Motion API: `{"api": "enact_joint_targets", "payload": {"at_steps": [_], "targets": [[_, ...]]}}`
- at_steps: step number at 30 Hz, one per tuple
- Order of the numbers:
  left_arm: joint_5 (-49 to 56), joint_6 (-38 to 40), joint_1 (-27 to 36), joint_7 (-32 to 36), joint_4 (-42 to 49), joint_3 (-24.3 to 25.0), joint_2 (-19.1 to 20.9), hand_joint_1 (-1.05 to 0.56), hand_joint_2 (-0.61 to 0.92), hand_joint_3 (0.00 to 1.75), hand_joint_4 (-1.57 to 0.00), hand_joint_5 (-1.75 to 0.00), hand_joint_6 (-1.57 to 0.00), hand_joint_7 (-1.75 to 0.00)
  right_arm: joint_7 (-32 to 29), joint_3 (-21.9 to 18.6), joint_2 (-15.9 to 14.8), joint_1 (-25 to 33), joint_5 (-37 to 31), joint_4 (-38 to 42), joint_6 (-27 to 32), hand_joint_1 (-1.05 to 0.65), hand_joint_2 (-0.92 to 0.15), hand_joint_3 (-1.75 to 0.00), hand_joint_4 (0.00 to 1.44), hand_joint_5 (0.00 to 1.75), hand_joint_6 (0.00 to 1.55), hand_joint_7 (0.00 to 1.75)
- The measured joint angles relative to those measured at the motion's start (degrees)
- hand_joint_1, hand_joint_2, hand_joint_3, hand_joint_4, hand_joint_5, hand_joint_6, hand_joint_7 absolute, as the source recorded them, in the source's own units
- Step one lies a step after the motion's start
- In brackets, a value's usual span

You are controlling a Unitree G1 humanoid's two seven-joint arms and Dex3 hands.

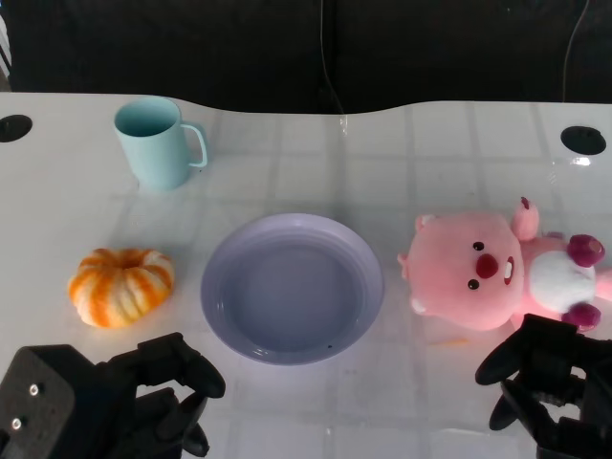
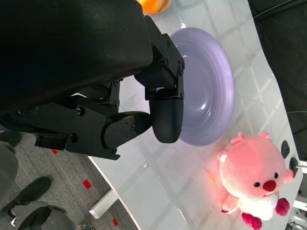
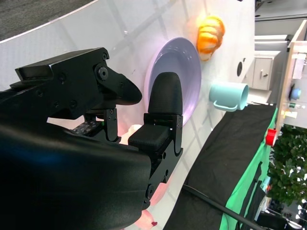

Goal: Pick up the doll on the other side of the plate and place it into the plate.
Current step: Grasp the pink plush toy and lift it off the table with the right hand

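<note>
Lying on the tabletop (image 1: 316,163) just beyond the right hand (image 1: 550,387), the pink doll (image 1: 502,273) sits apart from its closed, empty fingers. Between that hand and the left hand (image 1: 115,397), also closed and empty, is the lavender plate (image 1: 292,287).

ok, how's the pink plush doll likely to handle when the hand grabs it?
The pink plush doll with white belly looks soft-stuffed, so it probably squashes and feels light. Its fuzzy fabric likely grips well. Lying on its back, it seems unlikely to roll; its limbs may flop. The right hand sits just beside it.
</note>
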Motion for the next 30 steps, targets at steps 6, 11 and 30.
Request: {"api": "enact_joint_targets", "payload": {"at_steps": [6, 11, 30], "targets": [[0.0, 0.0, 0.0, 0.0, 0.0, 0.0, 0.0, -0.13, 0.92, 0.61, -0.55, -1.61, -0.51, -1.45, 0.2, -1.2, 0.0, -0.2, 1.0, 0.0, -2.6, -0.19, -0.83, -0.52, 0.49, 1.37, 0.44, 0.94], [0.1, -0.1, 0.0, 0.0, 0.0, -0.3, 0.0, -0.13, 0.92, 0.61, -0.56, -1.64, -0.51, -1.47, 0.9, -2.7, 0.0, -0.6, 1.4, 0.7, -7.0, -0.30, -0.90, -0.26, 0.29, 1.21, 0.28, 0.77], [0.1, -1.1, 0.3, -0.5, 0.4, 0.0, 0.4, -0.12, 0.92, 0.60, -0.55, -1.63, -0.53, -1.44, -3.0, -6.7, -7.8, -3.6, -29.7, -9.7, -4.1, -0.25, -0.76, 0.00, 0.00, 0.51, 0.08, 0.31]]}}
